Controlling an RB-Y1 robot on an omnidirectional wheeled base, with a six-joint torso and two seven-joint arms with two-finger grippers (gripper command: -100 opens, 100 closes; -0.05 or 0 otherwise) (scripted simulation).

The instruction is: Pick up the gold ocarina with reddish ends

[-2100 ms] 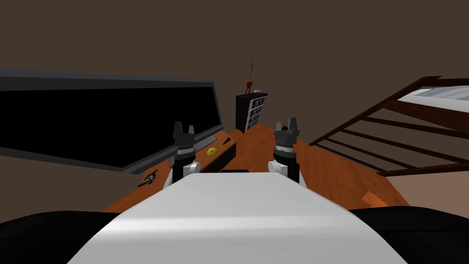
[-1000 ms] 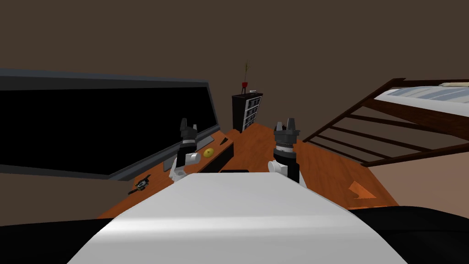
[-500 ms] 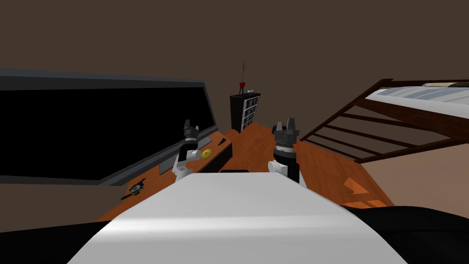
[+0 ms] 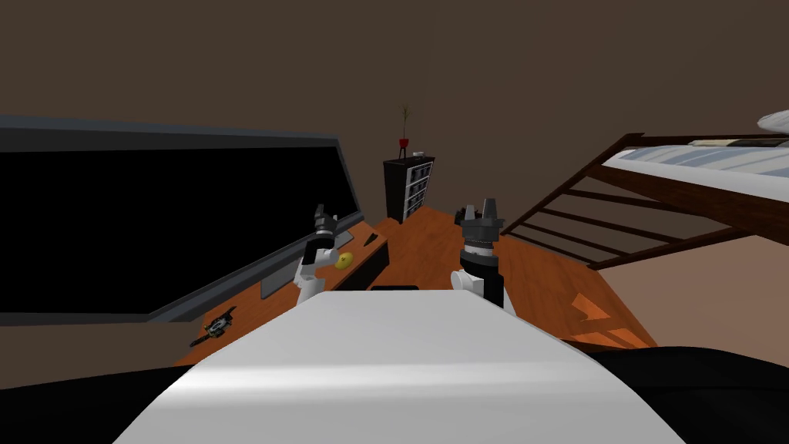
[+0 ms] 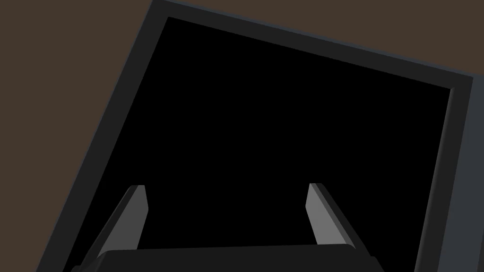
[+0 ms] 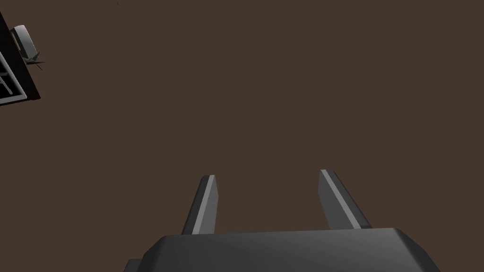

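- Orange-brown wood tops the worktop (image 4: 359,249), a low dark-fronted unit below a wide dark-framed black panel (image 4: 154,223). Open wooden floor (image 4: 439,247) runs along the worktop's front edge. A dark bookcase (image 4: 408,187) stands past its far end, and a bed (image 4: 693,166) lies well apart across the floor.
- The gold-yellow ocarina (image 4: 344,260) lies on the worktop near its front edge; its ends are too small to judge for colour. The left jaws point upward above the worktop, just beyond the ocarina on the panel side and apart from it. The right jaws are raised off the worktop's front, over the floor.
- A grey slab (image 4: 281,281) and a small dark gadget (image 4: 216,327) lie on the worktop's near stretch.
- A red pot (image 4: 403,142) holding a thin stalk stands on the bookcase.
- Left wrist view: the left jaws stand wide apart with nothing between them, facing the panel.
- Right wrist view: the right jaws stand apart, holding nothing.
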